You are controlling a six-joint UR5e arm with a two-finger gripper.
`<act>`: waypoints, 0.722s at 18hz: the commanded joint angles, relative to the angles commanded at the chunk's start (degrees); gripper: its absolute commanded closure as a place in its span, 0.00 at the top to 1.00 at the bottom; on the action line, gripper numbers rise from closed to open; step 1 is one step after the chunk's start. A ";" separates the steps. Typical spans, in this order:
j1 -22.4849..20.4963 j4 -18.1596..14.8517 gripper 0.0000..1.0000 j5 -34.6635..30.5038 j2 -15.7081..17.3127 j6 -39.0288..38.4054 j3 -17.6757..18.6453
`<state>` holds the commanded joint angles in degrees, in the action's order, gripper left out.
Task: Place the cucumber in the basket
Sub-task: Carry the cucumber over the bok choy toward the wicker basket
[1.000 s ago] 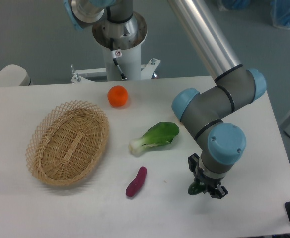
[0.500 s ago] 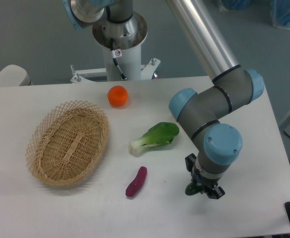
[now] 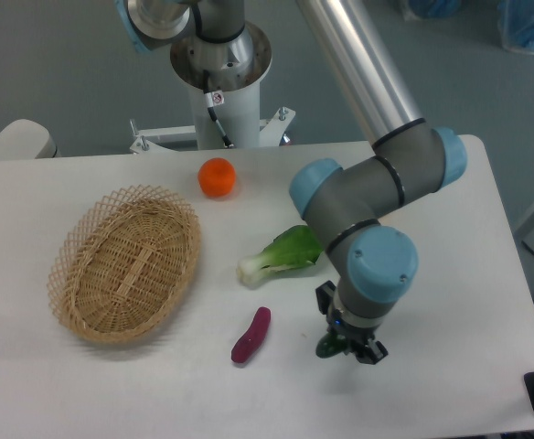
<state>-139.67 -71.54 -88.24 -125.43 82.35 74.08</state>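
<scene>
Only a small dark green end of the cucumber (image 3: 327,347) shows, poking out under my wrist at the front right of the table. My gripper (image 3: 345,346) points straight down and is shut on the cucumber; the wrist hides most of it. The light tan wicker basket (image 3: 77,245) lies on the left of the table, with nothing in it. The gripper is well to the right of the basket, past the purple vegetable.
A leafy bok choy (image 3: 285,253) lies mid-table, partly behind my arm. A small purple vegetable (image 3: 250,335) lies between the basket and the gripper. An orange fruit (image 3: 217,176) sits at the back, near the robot's base.
My arm has moved left over the table with the cucumber held in the gripper, now nearer the purple vegetable. Nothing else has shifted.
</scene>
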 joint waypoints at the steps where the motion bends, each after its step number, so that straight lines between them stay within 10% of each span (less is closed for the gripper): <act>1: 0.44 0.00 0.11 0.09 0.79 -0.17 0.88; 13: 11.60 0.00 0.12 2.63 14.15 -10.81 15.38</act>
<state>-128.07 -71.54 -85.61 -111.28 71.55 89.46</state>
